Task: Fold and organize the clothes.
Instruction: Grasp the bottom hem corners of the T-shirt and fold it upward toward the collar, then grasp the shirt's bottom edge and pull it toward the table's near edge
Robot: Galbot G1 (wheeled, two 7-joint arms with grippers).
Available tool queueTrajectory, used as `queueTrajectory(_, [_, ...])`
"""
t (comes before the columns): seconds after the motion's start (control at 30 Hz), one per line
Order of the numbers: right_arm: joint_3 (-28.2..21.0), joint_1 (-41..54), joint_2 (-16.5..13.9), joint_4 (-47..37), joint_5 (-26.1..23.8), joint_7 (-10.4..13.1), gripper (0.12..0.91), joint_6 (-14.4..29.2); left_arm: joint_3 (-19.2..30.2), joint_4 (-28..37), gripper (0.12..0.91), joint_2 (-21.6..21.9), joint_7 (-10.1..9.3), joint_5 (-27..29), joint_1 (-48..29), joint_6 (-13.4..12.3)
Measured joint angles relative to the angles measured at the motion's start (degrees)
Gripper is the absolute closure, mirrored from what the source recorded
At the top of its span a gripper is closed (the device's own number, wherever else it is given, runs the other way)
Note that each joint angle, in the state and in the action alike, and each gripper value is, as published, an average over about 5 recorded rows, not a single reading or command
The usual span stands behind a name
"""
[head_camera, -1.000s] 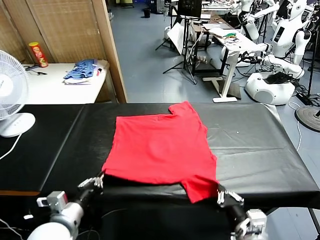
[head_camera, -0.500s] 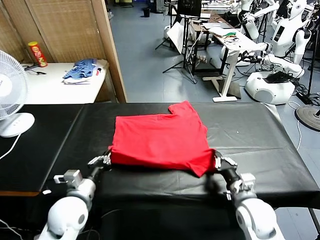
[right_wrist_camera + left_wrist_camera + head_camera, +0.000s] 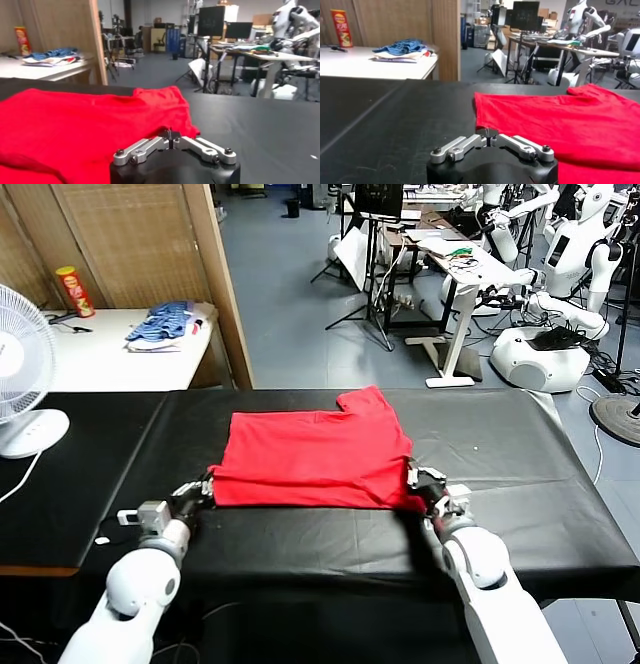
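Note:
The clothes are one bright red T-shirt lying on the black table, its near part doubled over onto the rest so the front edge is a straight fold. One sleeve sticks out at the far side. My left gripper rests low on the table at the shirt's near left corner. My right gripper sits at the near right corner, against the cloth. The left wrist view shows the left gripper just at the edge of the T-shirt. In the right wrist view the right gripper is at the hem of the T-shirt.
A white fan stands on the table's far left. Behind it a white side table carries blue striped garments and a red can. A wooden partition rises beside it. Desks and other robots fill the room beyond.
Both grippers moved away from me, from the table's front edge to mid-table, carrying the shirt's near hem. The near part now lies folded over the rest, so the shirt looks shorter.

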Motion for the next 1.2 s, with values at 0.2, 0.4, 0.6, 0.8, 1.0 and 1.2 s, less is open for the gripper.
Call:
queueTrajectory(0.2, [2.32, -7.12, -2.24, 7.8, -0.56, -0.12, 0.298, -0.5, -0.22, -0.88, 0.445, -0.01, 0.18, 0.69, 1.52, -0.09])
queueTrajectory(0.4, [3.26, -12.27, -2.03, 10.06, -2.02, -0.2, 0.247, 0.09, -0.37, -1.86, 0.242, -0.01, 0.81, 0.91, 3.83, 0.06])
queueTrajectory(0.6, [3.08, -13.7, -1.35, 9.76, -3.59, -0.27, 0.469, 0.59, -0.75, -1.66, 0.236, -0.04, 1.46, -1.62, 5.16, 1.11])
queueTrajectory(0.8, [3.1, -14.37, -1.24, 9.55, -4.17, 0.2, 0.796, 0.63, -1.21, -1.11, 0.471, -0.06, 2.0, -3.64, 5.56, 1.76])
queueTrajectory(1.0, [3.73, -15.71, -1.01, 10.73, -3.24, 2.44, 0.903, -1.03, -1.17, -1.1, 0.806, -0.07, 2.6, -3.5, 6.11, 2.15])
queueTrajectory(1.2, [5.09, -19.61, -1.83, 15.09, -1.23, 5.17, 0.903, -5.0, -1.4, -2.59, 0.9, 0.83, 1.97, 0.5, 7.16, 2.67])
